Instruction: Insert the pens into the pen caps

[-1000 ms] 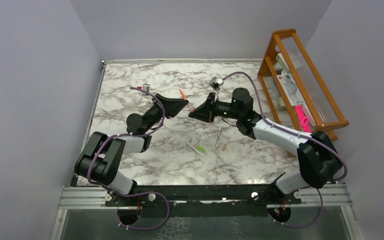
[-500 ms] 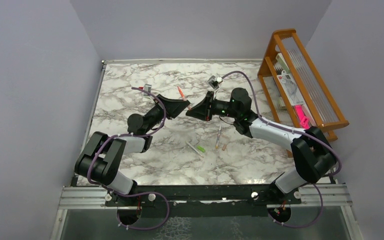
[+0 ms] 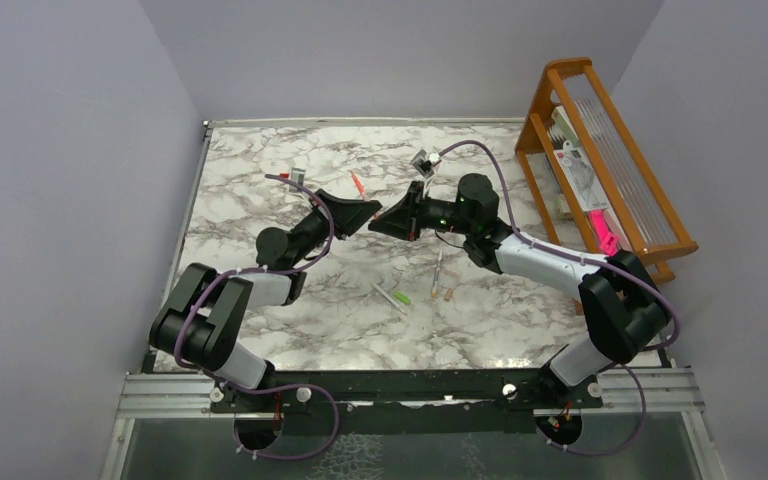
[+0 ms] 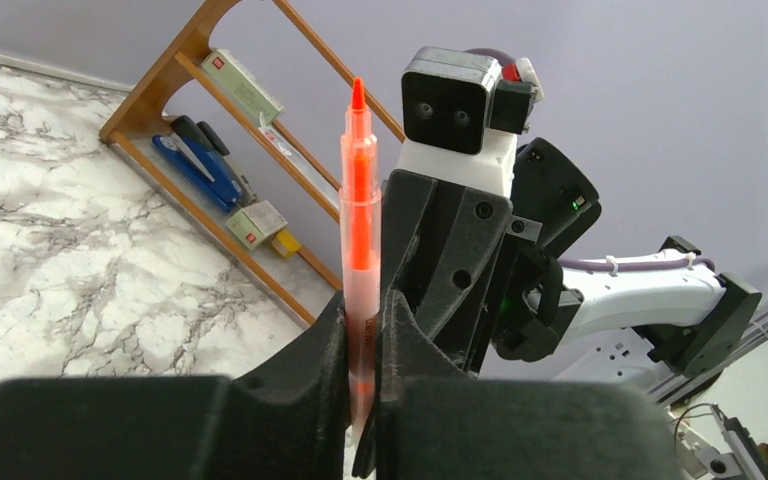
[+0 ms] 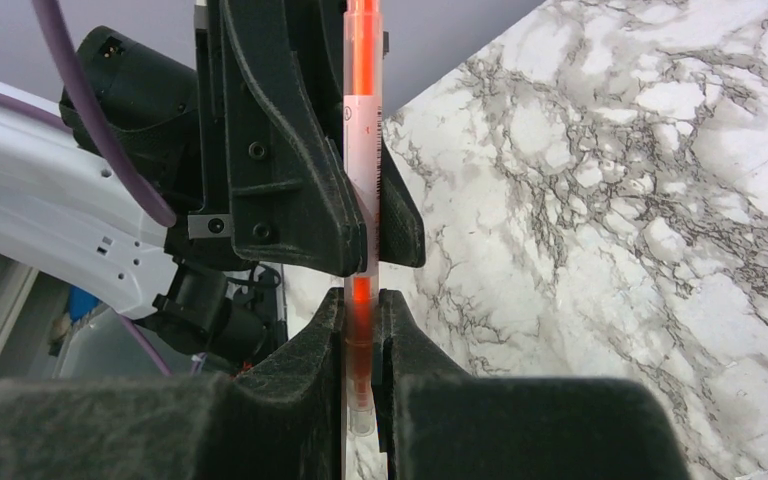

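The two arms are facing off above the table (image 3: pixel 250 170), left gripper (image 4: pixel 365 312) and right gripper (image 5: pixel 362 312) both clamping tight on the orange pen (image 4: pixel 358 190), seemingly handing it across for capping, while the green cap (image 3: pixel 401 298) is lying below.

Mid-bench (image 3: pixel 250 170), the pen (image 3: pixel 360 184) sits between left gripper (image 3: pixel 370 211) and right gripper (image 3: pixel 380 221); loose pens (image 3: pixel 438 270) lie nearer the arm bases than it, the rack (image 3: pixel 568 66) well to its right.
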Robot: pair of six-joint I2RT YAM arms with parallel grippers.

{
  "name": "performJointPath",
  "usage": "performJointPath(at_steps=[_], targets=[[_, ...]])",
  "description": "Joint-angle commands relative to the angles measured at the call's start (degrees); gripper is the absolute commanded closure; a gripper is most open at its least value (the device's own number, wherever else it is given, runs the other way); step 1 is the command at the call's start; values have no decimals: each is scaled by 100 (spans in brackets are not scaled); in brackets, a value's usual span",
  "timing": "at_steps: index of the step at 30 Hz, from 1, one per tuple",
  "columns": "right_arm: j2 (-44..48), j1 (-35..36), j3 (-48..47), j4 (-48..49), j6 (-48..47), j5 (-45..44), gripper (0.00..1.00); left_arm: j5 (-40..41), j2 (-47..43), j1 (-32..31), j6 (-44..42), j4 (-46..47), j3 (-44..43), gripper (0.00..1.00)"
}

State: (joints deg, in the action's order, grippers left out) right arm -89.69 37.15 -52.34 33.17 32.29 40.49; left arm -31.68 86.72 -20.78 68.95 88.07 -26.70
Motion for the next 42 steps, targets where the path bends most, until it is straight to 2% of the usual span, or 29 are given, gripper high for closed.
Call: performJointPath(at_steps=[1,3,7,11,13,16,18,20,24,28,29,31,32,42], targets=[[-35,43,-139,4,-107,-49,99,55,-10,-32,103,1248,-139,100],[5,43,-101,-29,-137,-82,95,30,9,-30,119,1256,-171,100],[375,42,72,-458,-447,-614,63,-133,-1,-32,-235,769,-278,100],[1003,47,108,-1909,-875,-2210,28,-68,-403,-30,-1507,-914,-429,100],[1160,32,-40,-2871,-1060,-3171,25,218,-730,-37,-2201,-1979,-494,100],[1175,29,-278,-4155,-1124,-4798,36,828,-1165,-126,-3088,-3370,-608,100],[1186,19,-272,-4799,-805,-5789,43,1216,-1377,-213,-3496,-3958,-620,100],[1205,-8,-207,-5159,-589,-6195,45,1420,-1534,-347,-3741,-4308,-619,100],[1124,-102,54,-5402,-345,-6065,50,1681,-1699,-670,-4107,-4731,-625,100],[882,-223,173,-5569,-99,-5806,72,1723,-1657,-838,-4188,-4856,-617,100],[851,-225,225,-5533,-100,-5735,81,1713,-1640,-854,-4188,-4863,-624,100],[841,-225,351,-5400,-144,-5548,93,1695,-1618,-880,-4188,-4861,-625,100],[838,-225,391,-5365,-160,-5444,96,1685,-1607,-890,-4188,-4865,-631,100],[983,-225,1132,-4950,195,-4707,99,1680,-1524,-925,-4175,-4881,-624,100]])
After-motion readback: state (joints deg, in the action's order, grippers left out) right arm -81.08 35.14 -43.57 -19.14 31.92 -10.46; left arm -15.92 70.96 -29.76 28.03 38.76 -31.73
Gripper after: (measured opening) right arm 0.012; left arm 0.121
